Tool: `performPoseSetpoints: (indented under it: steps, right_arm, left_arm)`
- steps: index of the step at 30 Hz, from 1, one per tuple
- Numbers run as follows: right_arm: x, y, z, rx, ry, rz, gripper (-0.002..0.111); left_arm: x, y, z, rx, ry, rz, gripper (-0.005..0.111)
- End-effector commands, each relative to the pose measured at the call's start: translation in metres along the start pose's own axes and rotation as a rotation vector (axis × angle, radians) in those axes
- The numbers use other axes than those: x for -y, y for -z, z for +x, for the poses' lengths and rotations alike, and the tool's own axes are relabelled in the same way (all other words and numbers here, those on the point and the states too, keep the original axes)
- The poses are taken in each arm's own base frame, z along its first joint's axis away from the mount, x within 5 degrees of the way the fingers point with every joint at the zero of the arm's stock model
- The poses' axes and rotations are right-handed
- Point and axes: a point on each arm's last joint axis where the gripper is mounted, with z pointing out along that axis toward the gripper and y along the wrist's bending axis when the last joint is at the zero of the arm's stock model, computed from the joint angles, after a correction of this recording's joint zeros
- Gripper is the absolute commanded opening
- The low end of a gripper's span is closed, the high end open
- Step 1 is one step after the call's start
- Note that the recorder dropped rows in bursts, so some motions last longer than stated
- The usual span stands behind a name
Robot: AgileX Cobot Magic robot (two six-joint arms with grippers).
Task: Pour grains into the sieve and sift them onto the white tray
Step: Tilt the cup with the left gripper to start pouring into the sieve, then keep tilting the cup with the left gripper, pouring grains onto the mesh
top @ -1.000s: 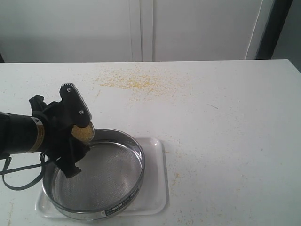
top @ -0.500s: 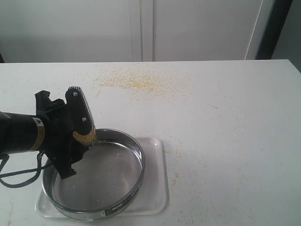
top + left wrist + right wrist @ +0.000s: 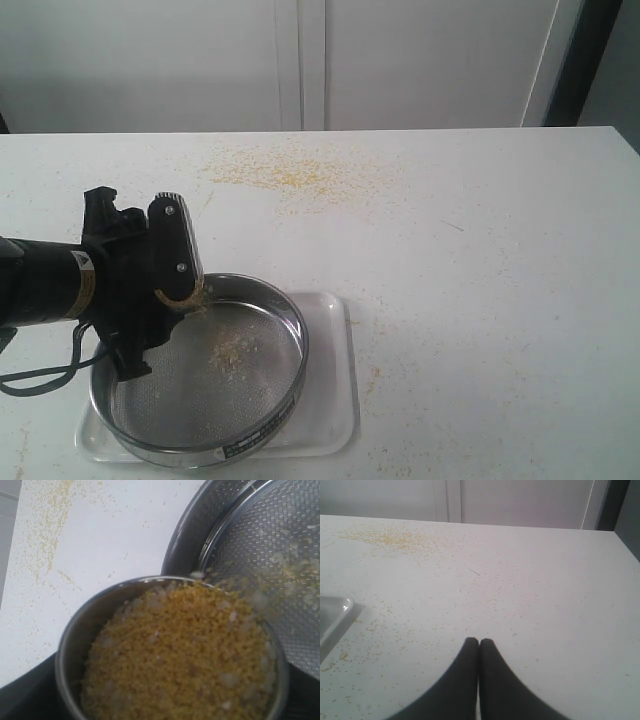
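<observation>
left tool [image 3: 160, 290] grasps one cup [image 3: 80, 625] of grains [image 3: 185, 650], tilted over 10 o'clock rim of one sieve [image 3: 300, 350] on one tray [image 3: 335, 400]; right tool [image 3: 479, 645] clenched.

Hiding most of the cup [image 3: 184, 296] inside the left gripper [image 3: 158, 300] in the exterior view, leaving only a sliver of its mouth. Covering the left rim of the sieve [image 3: 290, 335] with that gripper, and much of the tray [image 3: 338, 400] with the sieve. Cutting the left arm [image 3: 40, 290] off at the left edge. In the left wrist view, cropping cup and sieve at the frame and blurring the grains [image 3: 247, 597] spilling over the lip. In the right wrist view, showing only one tray corner and the pressed-together tips of the right gripper [image 3: 479, 642].
</observation>
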Motion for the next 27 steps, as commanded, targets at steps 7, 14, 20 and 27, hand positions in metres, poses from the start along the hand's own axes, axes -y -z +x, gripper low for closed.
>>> performPoseSetpoints:
  steps: [7, 14, 20, 27]
  right_arm:
    - [0.0005, -0.0002, 0.0007, 0.010, 0.001, 0.008, 0.000]
    - [0.0005, -0.0002, 0.0007, 0.010, 0.001, 0.008, 0.000]
    - [0.0005, -0.0002, 0.0007, 0.010, 0.001, 0.008, 0.000]
    - [0.0005, -0.0002, 0.0007, 0.010, 0.001, 0.008, 0.000]
  left_arm:
    - [-0.0061, 0.0028, 0.0009, -0.031, -0.056, -0.051, 0.000]
    - [-0.0062, 0.0028, 0.0008, -0.031, -0.063, -0.052, 0.000]
    - [-0.0073, 0.0029, -0.0001, -0.029, -0.081, -0.055, 0.000]
    - [-0.0062, 0.0028, -0.0019, -0.009, -0.120, -0.044, 0.000]
